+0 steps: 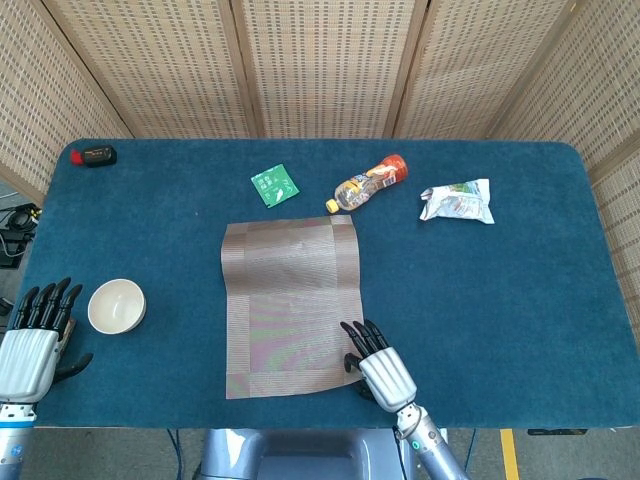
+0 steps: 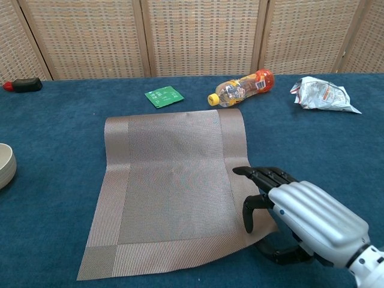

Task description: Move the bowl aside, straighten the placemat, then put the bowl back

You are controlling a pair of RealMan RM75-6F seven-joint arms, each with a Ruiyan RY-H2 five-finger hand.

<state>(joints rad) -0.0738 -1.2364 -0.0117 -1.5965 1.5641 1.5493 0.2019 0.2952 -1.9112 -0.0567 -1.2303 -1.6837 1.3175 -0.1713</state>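
Left hand empty; right hand (image 2: 300,216) hides placemat (image 2: 168,186) corner; bowl (image 2: 5,165) cropped.

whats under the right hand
The near right corner of the placemat lies under the right hand, whose fingers are over its right border. Blue table cloth surrounds it. The hand hides whether its thumb is beneath the mat's edge.

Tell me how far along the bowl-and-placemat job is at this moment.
Done: the bowl sits off the placemat, on the table's left side beside the left hand, which holds nothing. In hand: the right hand is at the placemat's near right corner, fingers on its edge, working on straightening it. Left: finish squaring the mat, then set the bowl back on it.
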